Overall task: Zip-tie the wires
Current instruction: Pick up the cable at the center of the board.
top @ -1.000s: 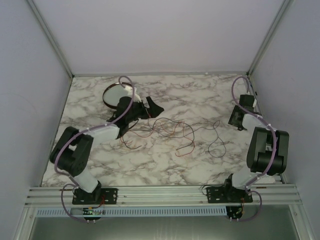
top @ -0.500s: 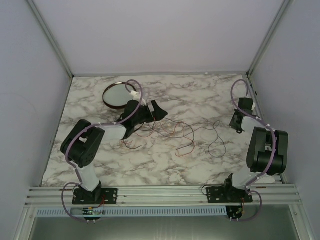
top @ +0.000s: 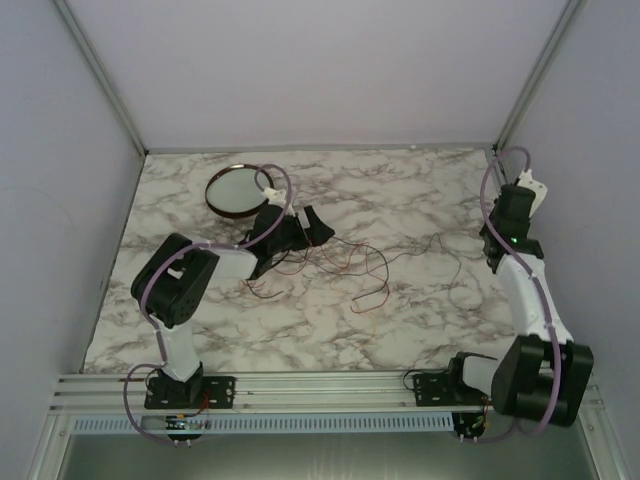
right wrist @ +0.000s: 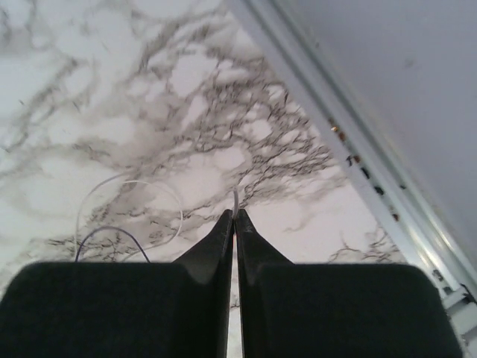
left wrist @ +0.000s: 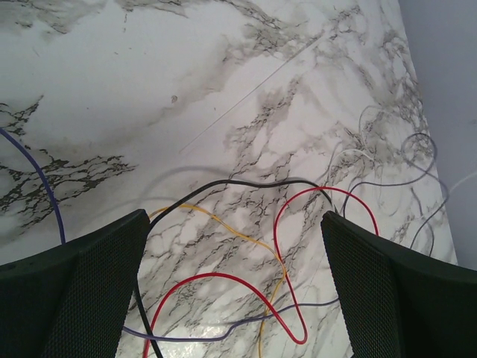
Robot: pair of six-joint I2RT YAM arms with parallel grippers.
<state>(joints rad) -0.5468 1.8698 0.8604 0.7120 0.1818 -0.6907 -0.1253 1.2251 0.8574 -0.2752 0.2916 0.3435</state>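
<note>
The wires [top: 345,262] lie in a loose tangle on the marble table [top: 330,330], mid-table. My left gripper [top: 305,228] hovers over their left end, open wide. In the left wrist view, the left gripper [left wrist: 235,224] frames red [left wrist: 298,224], black, yellow and purple strands lying on the table between its fingers [left wrist: 97,276], none of them gripped. My right gripper [right wrist: 235,215] is shut and raised above the table's far right. A thin white strand [right wrist: 235,198] sticks out from its tips. Another white loop [right wrist: 130,212] and a purple one lie on the table below.
A round dark-rimmed dish [top: 236,190] stands at the back left, just behind the left arm. The right arm's wrist [top: 510,215] is close to the right wall [top: 590,180] and the metal rail [right wrist: 358,142] along that table edge.
The right gripper has shut and its arm has stretched up and back along the right wall. The left arm has lowered its gripper toward the wires' left end.
</note>
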